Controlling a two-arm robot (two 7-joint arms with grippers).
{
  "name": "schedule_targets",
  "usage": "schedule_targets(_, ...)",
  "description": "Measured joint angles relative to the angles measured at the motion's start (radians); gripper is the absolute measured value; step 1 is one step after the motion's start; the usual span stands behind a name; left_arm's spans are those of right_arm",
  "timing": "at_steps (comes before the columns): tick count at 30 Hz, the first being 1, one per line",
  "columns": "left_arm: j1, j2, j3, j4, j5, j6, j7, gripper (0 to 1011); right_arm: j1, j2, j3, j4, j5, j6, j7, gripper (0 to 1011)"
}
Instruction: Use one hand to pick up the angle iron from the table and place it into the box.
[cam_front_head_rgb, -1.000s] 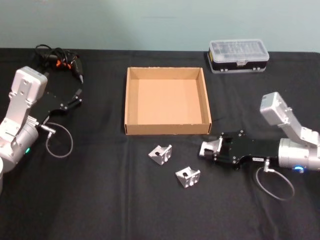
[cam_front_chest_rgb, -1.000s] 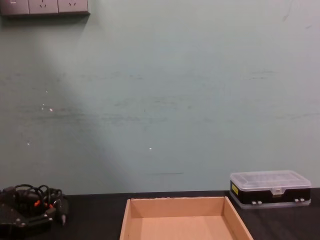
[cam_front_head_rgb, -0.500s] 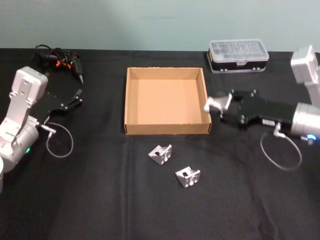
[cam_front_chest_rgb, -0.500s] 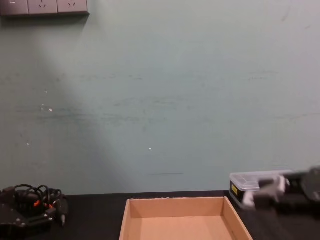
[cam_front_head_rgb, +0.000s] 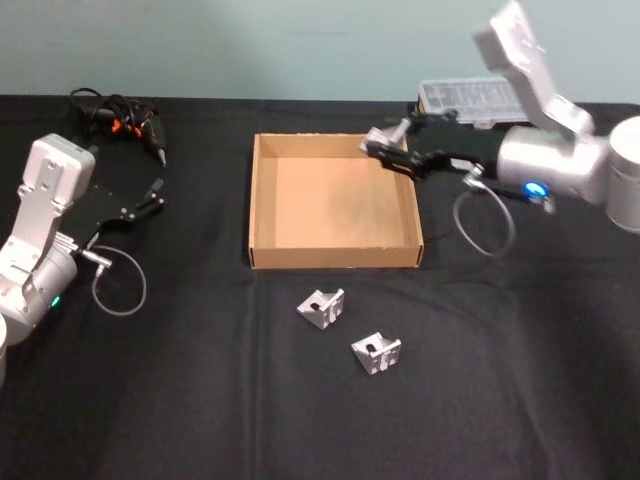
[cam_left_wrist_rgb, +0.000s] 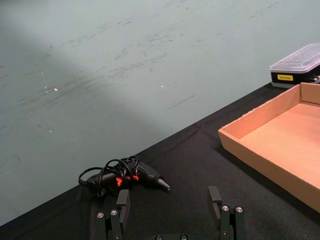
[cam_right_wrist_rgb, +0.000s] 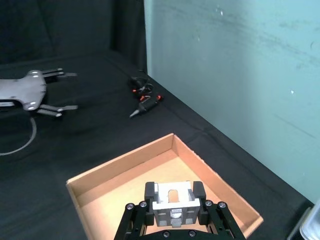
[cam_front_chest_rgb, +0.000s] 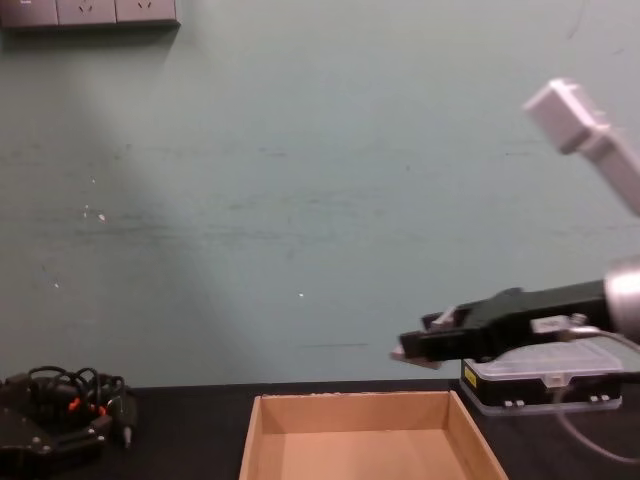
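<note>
Closest, near angle iron (cam_front_head_rgb: 376, 353) and middle angle iron (cam_front_head_rgb: 321, 308), both shiny notched metal, lie loose on the matte black table (cam_front_head_rgb: 200, 420). Behind sits one shallow cardboard box (cam_front_head_rgb: 335, 258). The right gripper (cam_front_head_rgb: 385, 147) hangs over its far right corner, fingers clamped narrow on a third angle iron (cam_right_wrist_rgb: 173, 202). The left gripper (cam_front_head_rgb: 155, 192) is parked off left, fingers spread wide.

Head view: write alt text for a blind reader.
The right gripper holds an angle iron above the box's far right corner. Two more angle irons lie on the table before it; the left gripper sits parked left.
</note>
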Motion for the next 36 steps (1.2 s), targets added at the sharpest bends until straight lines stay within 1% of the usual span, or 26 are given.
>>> schedule_targets(1,0.000,0.000,0.000,0.000,0.000,0.000,0.000,1011,0.027,-0.027,-0.013,0.035,-0.014,0.017,-0.007,453)
schedule_targets(5,0.000,0.000,0.000,0.000,0.000,0.000,0.000,1011,0.073,-0.076,-0.038,0.101,-0.042,0.047,-0.019,453)
schedule_targets(6,0.000,0.000,0.000,0.000,0.000,0.000,0.000,1011,0.093,-0.097,-0.050,0.131,-0.053,0.067,-0.023,453)
schedule_targets(7,0.000,0.000,0.000,0.000,0.000,0.000,0.000,1011,0.101,-0.107,-0.055,0.146,-0.059,0.077,-0.025,453)
schedule_targets(8,0.000,0.000,0.000,0.000,0.000,0.000,0.000,1011,0.115,-0.127,-0.064,0.172,-0.073,0.092,-0.033,453)
schedule_targets(10,0.000,0.000,0.000,0.000,0.000,0.000,0.000,1011,0.125,-0.145,-0.072,0.198,-0.085,0.103,-0.039,453)
schedule_targets(12,0.000,0.000,0.000,0.000,0.000,0.000,0.000,1011,0.139,-0.170,-0.079,0.236,-0.099,0.113,-0.046,453)
schedule_targets(15,0.000,0.000,0.000,0.000,0.000,0.000,0.000,1011,0.152,-0.197,-0.085,0.280,-0.113,0.119,-0.048,453)
schedule_targets(17,0.000,0.000,0.000,0.000,0.000,0.000,0.000,1011,0.160,-0.212,-0.088,0.306,-0.119,0.119,-0.047,453)
schedule_targets(18,0.000,0.000,0.000,0.000,0.000,0.000,0.000,1011,0.168,-0.227,-0.089,0.334,-0.123,0.117,-0.045,453)
schedule_targets(20,0.000,0.000,0.000,0.000,0.000,0.000,0.000,1011,0.175,-0.241,-0.091,0.361,-0.129,0.112,-0.042,453)
schedule_targets(21,0.000,0.000,0.000,0.000,0.000,0.000,0.000,1011,0.182,-0.254,-0.093,0.386,-0.134,0.108,-0.039,453)
schedule_targets(25,0.000,0.000,0.000,0.000,0.000,0.000,0.000,1011,0.182,-0.252,-0.093,0.383,-0.135,0.107,-0.039,453)
schedule_targets(27,0.000,0.000,0.000,0.000,0.000,0.000,0.000,1011,0.182,-0.251,-0.093,0.382,-0.135,0.107,-0.039,471)
schedule_targets(28,0.000,0.000,0.000,0.000,0.000,0.000,0.000,1011,0.182,-0.251,-0.093,0.379,-0.134,0.108,-0.039,520)
schedule_targets(29,0.000,0.000,0.000,0.000,0.000,0.000,0.000,1011,0.182,-0.251,-0.093,0.379,-0.134,0.108,-0.039,538)
schedule_targets(31,0.000,0.000,0.000,0.000,0.000,0.000,0.000,1011,0.181,-0.250,-0.093,0.376,-0.134,0.108,-0.039,618)
schedule_targets(33,0.000,0.000,0.000,0.000,0.000,0.000,0.000,1011,0.181,-0.249,-0.093,0.375,-0.134,0.109,-0.039,658)
schedule_targets(35,0.000,0.000,0.000,0.000,0.000,0.000,0.000,1011,0.180,-0.248,-0.092,0.374,-0.133,0.110,-0.039,735)
schedule_targets(36,0.000,0.000,0.000,0.000,0.000,0.000,0.000,1011,0.180,-0.248,-0.092,0.373,-0.133,0.110,-0.039,755)
